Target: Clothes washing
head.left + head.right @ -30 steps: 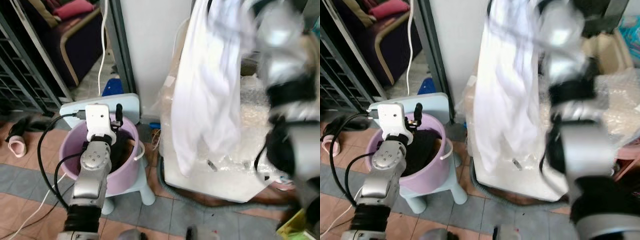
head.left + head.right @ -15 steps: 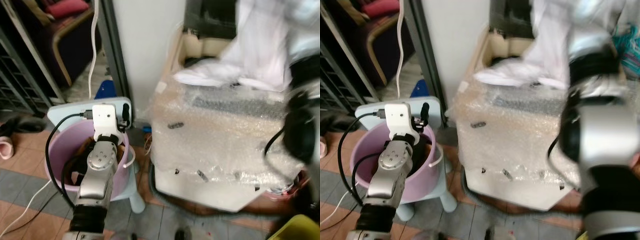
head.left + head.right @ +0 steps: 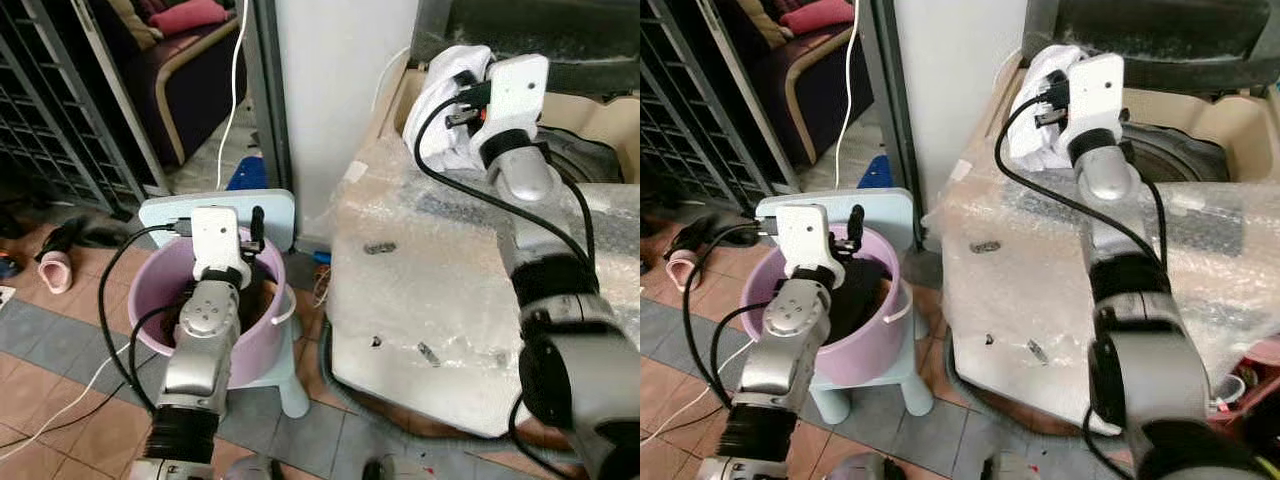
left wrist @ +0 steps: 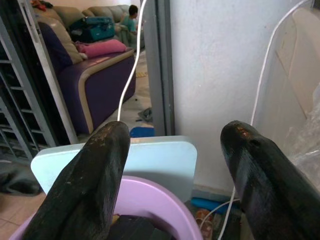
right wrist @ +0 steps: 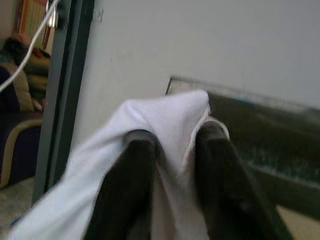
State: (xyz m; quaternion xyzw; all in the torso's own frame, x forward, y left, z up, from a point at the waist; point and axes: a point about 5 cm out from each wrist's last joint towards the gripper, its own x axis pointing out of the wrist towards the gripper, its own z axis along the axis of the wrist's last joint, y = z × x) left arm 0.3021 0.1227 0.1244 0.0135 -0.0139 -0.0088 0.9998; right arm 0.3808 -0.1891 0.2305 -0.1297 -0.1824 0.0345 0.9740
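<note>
**White garment at the washer's rim, one gripper clamped on it**

Nearest, on the left, one lilac basin (image 3: 262,335) stands on a pale blue stool (image 3: 285,215), with a single heap of dark clothes (image 3: 865,285) inside it. The left gripper (image 4: 172,150) hangs just above the basin's far rim, its two black fingers (image 4: 87,185) spread wide apart with nothing between them. Black cables and one white cord run along the tiled floor (image 3: 50,390) by the basin.

To the right of the basin stands one washer (image 3: 440,300), its body wrapped in bubble wrap, its top open to a dark drum (image 3: 1175,160). Two silver arms are in view, one on each side.

Farther back, the right gripper (image 5: 172,145) reaches over the washer's far-left corner. One white garment (image 3: 450,110) is bunched there, lying on the cream rim and draping over it, and the right gripper's two fingers (image 5: 125,170) are pinched together on a fold of that cloth, the fabric rising between and over them.

Beyond the basin, on the far left, one sofa (image 3: 190,70) stands behind a metal grille (image 3: 60,120), with one pink cushion (image 3: 190,15) on it. A pair of slippers (image 3: 55,265) lies on the floor at the far left. A white wall (image 3: 340,90) rises behind the washer.
</note>
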